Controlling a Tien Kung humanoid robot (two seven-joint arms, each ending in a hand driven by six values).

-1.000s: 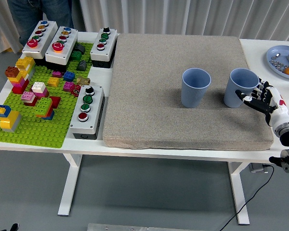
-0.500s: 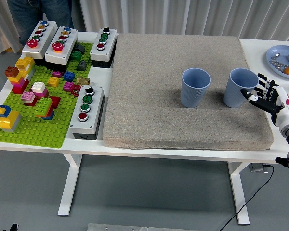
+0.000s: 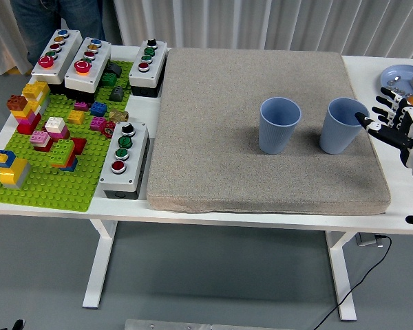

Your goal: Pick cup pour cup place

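Note:
Two light blue cups stand upright on the grey mat (image 3: 261, 82): one cup (image 3: 279, 125) near the middle, the other cup (image 3: 342, 126) to its right. My right hand (image 3: 391, 120) hovers just right of the right-hand cup at rim height, fingers spread and holding nothing; its thumb tip is close to the cup's side. Of the left arm only a black fingertip shows, at the bottom left edge.
A green brick plate (image 3: 34, 182) with coloured bricks and several button boxes (image 3: 123, 159) fills the table's left. A blue plate (image 3: 394, 77) with small items sits at the far right edge. A person in jeans (image 3: 55, 20) stands at the far left.
My right hand has drawn back to the right and risen, leaving the right-hand cup, which stays in place.

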